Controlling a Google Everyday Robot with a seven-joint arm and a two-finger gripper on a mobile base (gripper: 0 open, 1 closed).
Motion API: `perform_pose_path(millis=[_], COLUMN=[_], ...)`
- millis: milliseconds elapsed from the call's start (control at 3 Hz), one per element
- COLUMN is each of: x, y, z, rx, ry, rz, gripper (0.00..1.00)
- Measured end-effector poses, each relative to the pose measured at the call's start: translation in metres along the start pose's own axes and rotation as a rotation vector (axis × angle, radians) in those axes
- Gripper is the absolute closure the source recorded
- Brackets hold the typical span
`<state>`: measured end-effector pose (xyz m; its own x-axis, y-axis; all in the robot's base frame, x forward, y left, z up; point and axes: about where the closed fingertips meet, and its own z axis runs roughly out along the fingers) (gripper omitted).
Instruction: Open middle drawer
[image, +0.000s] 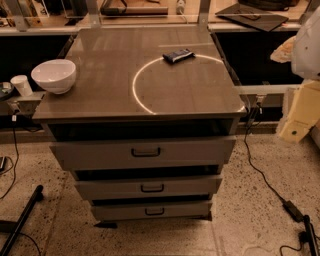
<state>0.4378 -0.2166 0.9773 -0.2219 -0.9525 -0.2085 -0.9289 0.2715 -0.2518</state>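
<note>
Floor cable (265, 176): a dark lead trails over the speckled floor near the cabinet's right side. If the base rolls in from there, it could snag.
Lowest drawer (152, 211): nearest front, grey, with a small dark handle. It looks much like the target, so a low approach could catch this one by mistake.
Middle drawer (149, 188): second of the three, centred in the cabinet's front and just above the lowest. It has a low, wide grey front and appears not yet pulled out.
Middle handle (152, 188): a small dark loop at the centre of the front. It gives little to hook, so a shallow or off-centre grip would likely slip as the pull starts.
Top drawer (145, 152): taller front with a bigger handle, directly above the target. An approach that comes in too high would meet it instead.
Claw (295, 127): a pale shape at the right edge, well apart from the drawers and level with the bench rim. I cannot tell whether it is released or clenched.
Bench (210, 95): the cabinet's dark top, with a bright ring of light across it.
White bowl (54, 75): sits at the bench's left edge. A sharp tug on the drawer could jolt it off.
Dark packet (178, 55): lies on the far right part of the bench, where it is at little risk.
</note>
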Motion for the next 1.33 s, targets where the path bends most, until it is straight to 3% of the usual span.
perform_pose_path(millis=[667, 1333], x=[0.005, 0.036], y=[0.008, 0.028], z=[0.001, 0.021], rx=[0.032, 0.052], ry=[0.004, 0.053], rz=[0.001, 0.059], gripper=[0.0, 0.0])
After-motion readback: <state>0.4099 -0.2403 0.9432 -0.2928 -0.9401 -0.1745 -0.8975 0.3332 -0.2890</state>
